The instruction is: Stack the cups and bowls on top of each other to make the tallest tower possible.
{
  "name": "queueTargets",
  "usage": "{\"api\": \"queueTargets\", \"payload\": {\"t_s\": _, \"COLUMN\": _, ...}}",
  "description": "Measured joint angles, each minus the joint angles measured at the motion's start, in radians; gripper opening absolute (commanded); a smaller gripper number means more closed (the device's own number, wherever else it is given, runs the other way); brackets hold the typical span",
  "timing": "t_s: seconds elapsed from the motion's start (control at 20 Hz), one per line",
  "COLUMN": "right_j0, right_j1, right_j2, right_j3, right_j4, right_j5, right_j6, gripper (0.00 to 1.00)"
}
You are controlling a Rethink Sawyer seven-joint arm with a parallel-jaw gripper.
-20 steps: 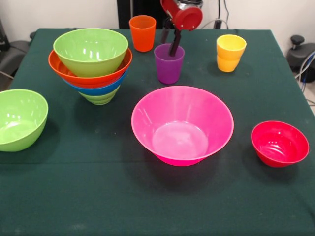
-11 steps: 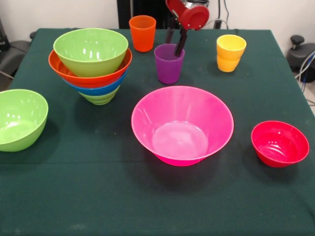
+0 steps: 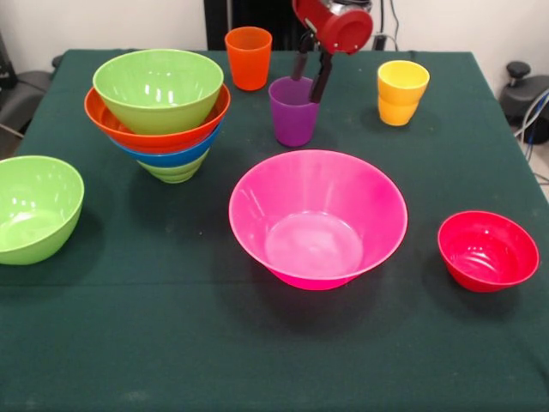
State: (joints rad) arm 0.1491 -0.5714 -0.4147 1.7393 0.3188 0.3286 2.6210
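The gripper (image 3: pixel 310 75) hangs at the far middle of the table, its two dark fingers (image 3: pixel 301 67) set slightly apart and empty, their tips at the far right rim of the purple cup (image 3: pixel 294 112); one finger appears to sit just inside the rim and the other just outside, but whether either touches the plastic cannot be told. The purple cup stands upright on the green tablecloth (image 3: pixel 171 326). Behind it to the left stands the orange cup (image 3: pixel 249 57), upright and apart from it. To the right, well clear of the gripper, the yellow cup (image 3: pixel 401 92) stands upright. Directly nearer than the purple cup sits the large pink bowl (image 3: pixel 317 219), open side up. At far left is the tower (image 3: pixel 159 112): a lime green bowl at the bottom, then a blue bowl, an orange bowl, and another lime green bowl on top, all nested open side up, leaning somewhat. A separate lime green bowl (image 3: pixel 34 209) sits at the left edge, and the small red bowl (image 3: pixel 487 251) at near right.
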Motion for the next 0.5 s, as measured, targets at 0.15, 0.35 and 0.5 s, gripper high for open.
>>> {"api": "queueTargets", "payload": {"t_s": 0.15, "right_j0": 0.000, "right_j1": 0.000, "right_j2": -0.004, "right_j3": -0.016, "right_j4": 0.000, "right_j5": 0.024, "right_j6": 0.000, "gripper": 1.00}}
{"api": "queueTargets", "payload": {"t_s": 0.35, "right_j0": 0.000, "right_j1": 0.001, "right_j2": -0.006, "right_j3": -0.036, "right_j4": 0.000, "right_j5": 0.060, "right_j6": 0.000, "gripper": 1.00}}
{"api": "queueTargets", "payload": {"t_s": 0.5, "right_j0": 0.000, "right_j1": 0.006, "right_j2": -0.005, "right_j3": -0.041, "right_j4": 0.000, "right_j5": 0.060, "right_j6": 0.000, "gripper": 1.00}}
